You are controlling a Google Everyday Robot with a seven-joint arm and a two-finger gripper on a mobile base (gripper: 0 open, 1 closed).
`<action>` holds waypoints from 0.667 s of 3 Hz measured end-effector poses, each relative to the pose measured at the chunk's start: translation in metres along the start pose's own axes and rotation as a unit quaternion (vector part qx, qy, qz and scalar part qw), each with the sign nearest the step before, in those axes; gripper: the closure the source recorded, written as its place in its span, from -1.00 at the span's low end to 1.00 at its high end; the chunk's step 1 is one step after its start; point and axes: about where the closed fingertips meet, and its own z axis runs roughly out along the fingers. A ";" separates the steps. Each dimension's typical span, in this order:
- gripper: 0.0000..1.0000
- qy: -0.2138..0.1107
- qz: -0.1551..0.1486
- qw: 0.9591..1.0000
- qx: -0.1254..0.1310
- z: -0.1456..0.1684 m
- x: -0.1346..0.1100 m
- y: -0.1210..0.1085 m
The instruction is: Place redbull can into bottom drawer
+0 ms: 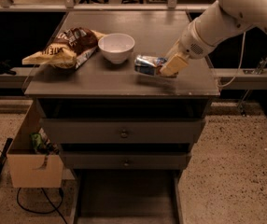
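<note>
The redbull can [147, 64], silver and blue, lies on its side on the cabinet top, right of the white bowl. My gripper [170, 67] reaches in from the right on the white arm, and its beige fingers [174, 65] close over the can's right end. The can sits just at or barely above the surface, with a shadow beneath it. The bottom drawer [124, 195] is pulled out at floor level below the cabinet, and its dark-grey floor is bare.
A white bowl [116, 47] and a yellow-and-brown chip bag [63, 49] sit on the left of the cabinet top [124, 80]. Two shut drawer fronts with knobs [123, 133] are above the open drawer. A cardboard box [33, 160] and cables stand at the lower left.
</note>
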 end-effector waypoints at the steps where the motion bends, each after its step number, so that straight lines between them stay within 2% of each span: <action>1: 1.00 -0.020 -0.025 0.999 0.043 -0.065 -0.004 0.001; 2: 1.00 -0.068 -0.043 0.993 0.085 -0.139 0.006 0.038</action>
